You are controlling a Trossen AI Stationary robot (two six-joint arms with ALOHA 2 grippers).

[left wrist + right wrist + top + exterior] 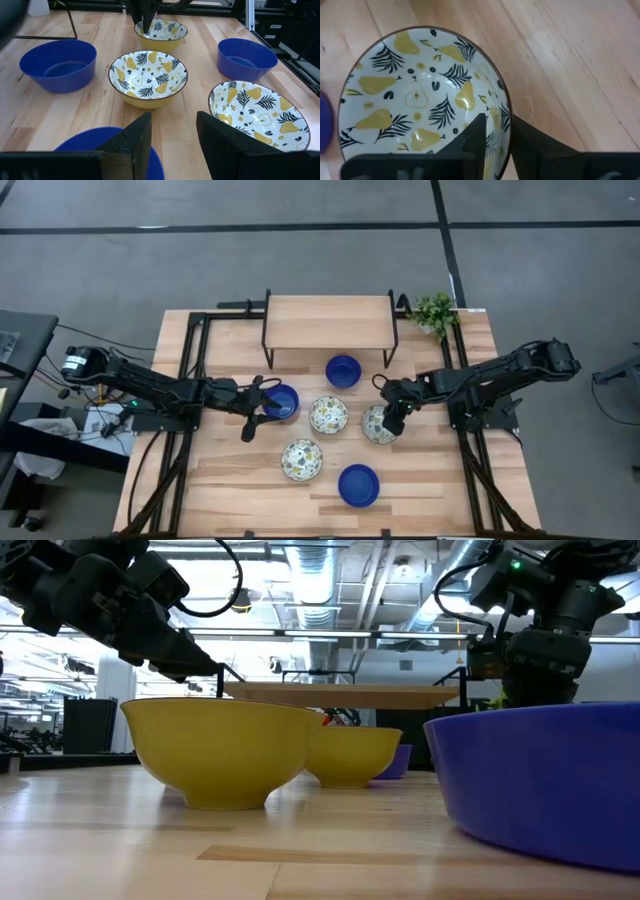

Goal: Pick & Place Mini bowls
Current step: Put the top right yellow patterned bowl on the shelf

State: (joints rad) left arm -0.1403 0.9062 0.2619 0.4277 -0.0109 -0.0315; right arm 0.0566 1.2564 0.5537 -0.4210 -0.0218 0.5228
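Note:
Six mini bowls are spread over the wooden table. The blue ones are at the far middle (343,370), at the left (281,402) and at the near edge (358,485). The patterned ones, white with yellow pears and dark leaves inside and yellow outside, are at the middle (328,415), the right (380,423) and the near left (301,459). My left gripper (258,412) is open. It hovers well above the left blue bowl's rim (100,137), one finger above its inside and one outside. My right gripper (392,420) is part open at the right patterned bowl (420,95). My right gripper straddles the patterned bowl's rim (506,117) on the side toward the table's right, one finger (475,137) inside the bowl and one (532,145) outside. The fingers come from above, slanting down. The bowl sits upright; I cannot tell whether it is off the table.
A low wooden shelf on black legs (328,322) stands at the far middle, and a small green plant (435,310) at the far right corner. Black frame rails (190,370) run along both table sides. Bare wood lies at the near left and near right.

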